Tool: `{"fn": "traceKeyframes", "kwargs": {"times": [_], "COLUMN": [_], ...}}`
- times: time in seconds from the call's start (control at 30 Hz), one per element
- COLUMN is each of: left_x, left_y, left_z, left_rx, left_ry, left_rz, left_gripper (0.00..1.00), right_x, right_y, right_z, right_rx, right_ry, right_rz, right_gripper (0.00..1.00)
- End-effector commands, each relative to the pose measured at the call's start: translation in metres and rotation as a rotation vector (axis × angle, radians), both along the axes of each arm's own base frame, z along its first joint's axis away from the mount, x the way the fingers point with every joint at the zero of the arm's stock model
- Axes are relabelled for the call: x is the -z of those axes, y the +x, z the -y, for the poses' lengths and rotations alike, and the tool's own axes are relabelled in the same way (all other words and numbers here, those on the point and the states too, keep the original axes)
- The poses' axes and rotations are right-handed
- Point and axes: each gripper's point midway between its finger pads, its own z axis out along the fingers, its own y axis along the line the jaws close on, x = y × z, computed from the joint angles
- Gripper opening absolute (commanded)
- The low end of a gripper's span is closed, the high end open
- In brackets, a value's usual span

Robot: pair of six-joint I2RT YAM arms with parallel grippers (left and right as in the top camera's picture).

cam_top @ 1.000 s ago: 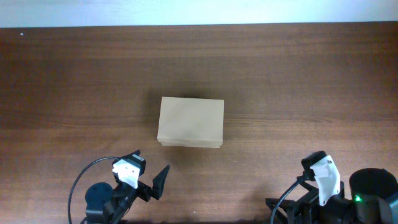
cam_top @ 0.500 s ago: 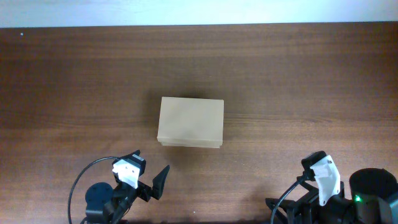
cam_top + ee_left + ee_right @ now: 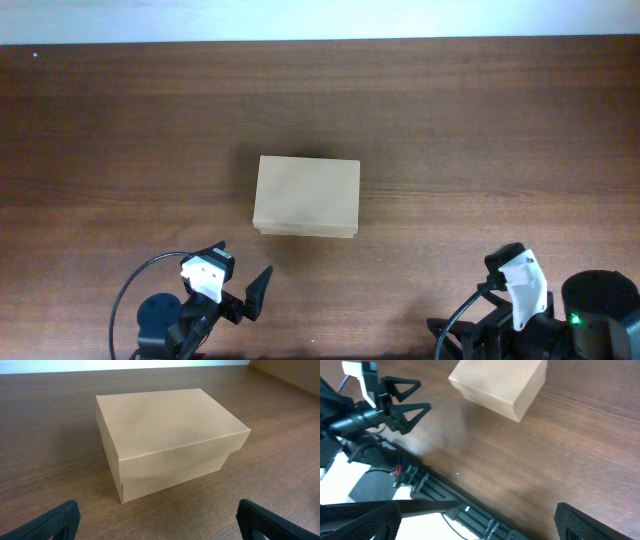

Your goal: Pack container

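The container (image 3: 307, 196) is a plain tan cardboard box with its lid down, lying in the middle of the brown wooden table (image 3: 480, 130). In the left wrist view the container (image 3: 170, 435) fills the centre, a short way ahead of my left gripper (image 3: 160, 521), which is open with only bare table between its black fingers (image 3: 55, 521). My right gripper (image 3: 477, 519) is open too, over the table's front edge, and the container (image 3: 497, 382) lies far off at the upper middle of its view. Overhead, the left gripper (image 3: 244, 262) sits just below and left of the box.
The left arm (image 3: 385, 405) with its white wrist part and cables shows in the right wrist view. A black mounting rail (image 3: 445, 497) runs along the table's front edge. The right arm's wrist and forearm show at the bottom right corner.
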Motion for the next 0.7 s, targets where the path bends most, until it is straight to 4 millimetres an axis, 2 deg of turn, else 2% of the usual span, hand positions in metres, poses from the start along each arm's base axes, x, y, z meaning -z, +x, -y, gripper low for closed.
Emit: {"fn": "traceKeyframes", "kwargs": {"times": [0.0, 0.13, 0.23, 0.37, 0.53, 0.67], "left_x": [-0.001, -0.001, -0.001, -0.001, -0.001, -0.001], "left_y": [0.0, 0.0, 0.0, 0.0, 0.0, 0.0], "left_z": [0.001, 0.001, 0.001, 0.001, 0.001, 0.001], "left_rx": [0.003, 0.003, 0.003, 0.003, 0.003, 0.003], "left_ry": [-0.012, -0.012, -0.012, -0.012, -0.012, -0.012], "left_rz": [0.005, 0.005, 0.005, 0.005, 0.005, 0.005], "left_gripper": [0.99, 1.0, 0.99, 0.99, 0.99, 1.0], "right_x": [-0.001, -0.009, 0.004, 0.046, 0.108, 0.141], "right_y": [0.009, 0.033, 0.05, 0.065, 0.081, 0.088], "right_z": [0.014, 0.026, 0.034, 0.035, 0.026, 0.02], "right_rx": [0.047, 0.161, 0.238, 0.28, 0.269, 0.259], "right_ry": [-0.064, -0.045, -0.034, -0.025, -0.008, 0.012], "right_rz": [0.086, 0.263, 0.376, 0.428, 0.439, 0.45], "right_gripper": [0.99, 0.99, 0.99, 0.99, 0.99, 0.99]}}
